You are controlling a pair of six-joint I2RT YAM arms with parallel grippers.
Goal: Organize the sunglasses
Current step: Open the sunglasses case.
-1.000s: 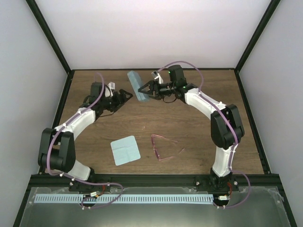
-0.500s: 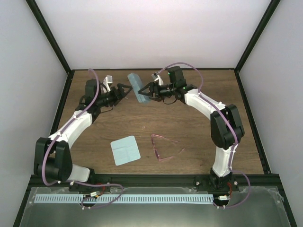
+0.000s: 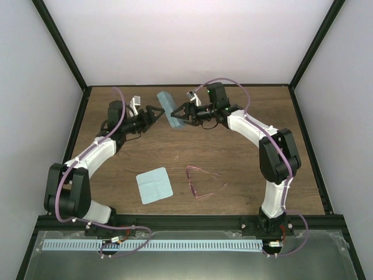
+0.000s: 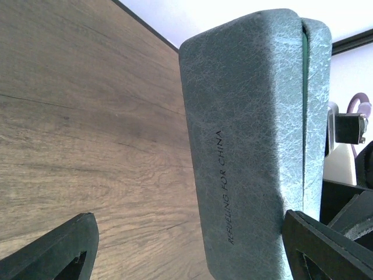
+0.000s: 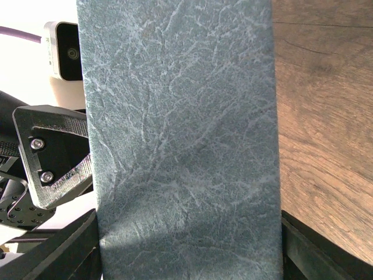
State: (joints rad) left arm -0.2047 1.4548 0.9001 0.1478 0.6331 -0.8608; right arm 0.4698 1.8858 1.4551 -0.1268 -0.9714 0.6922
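Observation:
The sunglasses [image 3: 201,182], thin pink-red frame, lie open on the table at front centre, far from both grippers. The grey-blue case [image 3: 168,108] is held up in the air at the back. My right gripper [image 3: 177,114] is shut on the case, which fills the right wrist view [image 5: 180,128] between both fingers. My left gripper [image 3: 158,110] is open, its jaws spread wide beside the case's other end. In the left wrist view the case [image 4: 250,140] sits against the right finger [image 4: 326,245], with a green seam showing along its lid.
A pale blue square cloth [image 3: 154,185] lies flat left of the sunglasses. The back wall stands just behind the case. Black frame posts run along the table's left and right edges.
My left arm has risen a little, its open gripper still by the case's left end. The right gripper and the case have barely moved.

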